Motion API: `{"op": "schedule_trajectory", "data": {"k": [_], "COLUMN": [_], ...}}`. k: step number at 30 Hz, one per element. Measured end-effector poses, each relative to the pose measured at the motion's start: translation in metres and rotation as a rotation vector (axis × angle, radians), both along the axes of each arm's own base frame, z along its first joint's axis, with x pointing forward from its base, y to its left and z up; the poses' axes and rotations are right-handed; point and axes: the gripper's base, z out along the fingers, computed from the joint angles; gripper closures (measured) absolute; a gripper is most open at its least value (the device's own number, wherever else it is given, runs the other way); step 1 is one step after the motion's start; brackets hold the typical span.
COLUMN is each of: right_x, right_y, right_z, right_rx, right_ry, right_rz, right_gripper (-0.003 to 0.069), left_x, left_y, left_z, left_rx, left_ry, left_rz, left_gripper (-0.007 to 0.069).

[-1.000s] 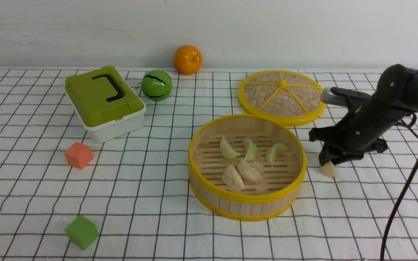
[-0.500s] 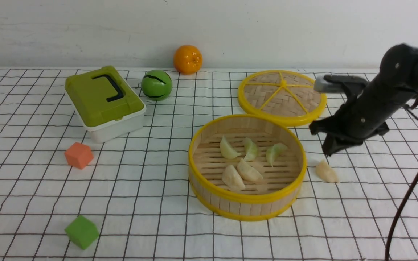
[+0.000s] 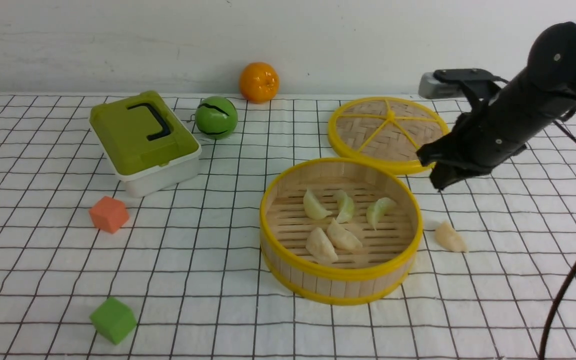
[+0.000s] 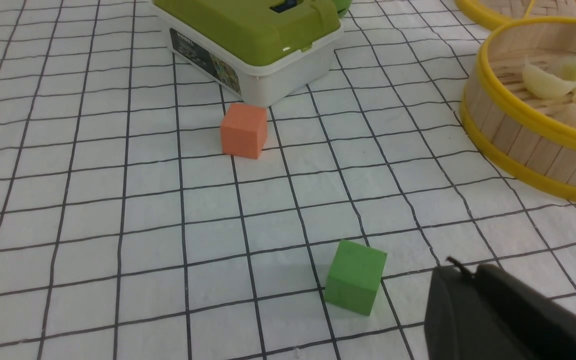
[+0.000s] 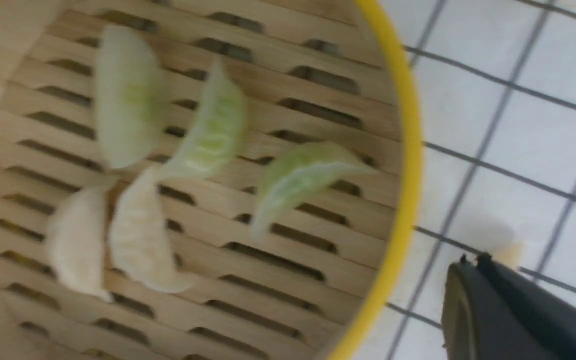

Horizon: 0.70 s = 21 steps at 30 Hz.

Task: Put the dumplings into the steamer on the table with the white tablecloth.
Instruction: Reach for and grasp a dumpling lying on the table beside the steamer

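Five dumplings (image 3: 344, 206) lay in the steamer (image 3: 341, 280), three green, two cream; sixth one, cream-white dumpling (image 3: 451, 237), sat on the white tablecloth (image 3: 228, 310) just beside the steamer, on its right side. Right gripper (image 3: 438, 186) hung above the tablecloth near that sixth piece, jaws closed together, nothing held. Left gripper (image 4: 460, 265) had its tips near each other, narrow, nothing between them, near the green cube (image 4: 356, 277). Woven lid (image 3: 388, 131) lay behind the steamer, orange cube (image 3: 109, 214) near the green-lidded box (image 3: 145, 142)
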Motion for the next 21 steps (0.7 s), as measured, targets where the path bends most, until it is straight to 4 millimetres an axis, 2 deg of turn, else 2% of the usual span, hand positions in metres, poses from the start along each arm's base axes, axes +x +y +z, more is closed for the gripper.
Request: {"op": "schedule_trajectory", "data": {"k": [2,4,6,7,11,12,14,15,17,19,21], "right_x": [0.001,0.002,0.004,0.004,0.013,0.013,0.016,0.016,0.016,0.016,0.016], "right_y": [-0.009,-0.02,-0.022,-0.022,-0.018,-0.017,-0.016,-0.017,-0.016,-0.017,-0.017], "right_z": [0.0,-0.006,-0.021,-0.022,-0.065,-0.067,-0.084,-0.085,-0.091,-0.092,-0.091], "right_rx": [-0.003,-0.015,-0.024,-0.024,-0.042,-0.044,-0.069,-0.071,-0.082,-0.089,-0.091], "right_ry": [0.002,0.035,0.099,0.104,0.201,0.205,0.236,0.236,0.248,0.248,0.246], "right_rz": [-0.023,-0.036,-0.028,-0.028,-0.015,-0.013,-0.003,-0.003,0.002,0.004,0.005], "right_gripper": [0.0628,0.056,0.0474,0.0467,0.0349,0.0349,0.0342,0.0346,0.0384,0.0473,0.0479], "left_x": [0.0,0.0,0.0,0.0,0.0,0.0,0.0,0.0,0.0,0.0,0.0], "left_y": [0.0,0.0,0.0,0.0,0.0,0.0,0.0,0.0,0.0,0.0,0.0], "left_z": [0.0,0.0,0.0,0.0,0.0,0.0,0.0,0.0,0.0,0.0,0.0], "left_rx": [0.0,0.0,0.0,0.0,0.0,0.0,0.0,0.0,0.0,0.0,0.0], "left_ry": [0.0,0.0,0.0,0.0,0.0,0.0,0.0,0.0,0.0,0.0,0.0], "left_rz": [0.0,0.0,0.0,0.0,0.0,0.0,0.0,0.0,0.0,0.0,0.0], "left_gripper": [0.0587,0.0587,0.0587,0.0587,0.0587,0.0587,0.0585,0.0585,0.0585,0.0585,0.0585]}}
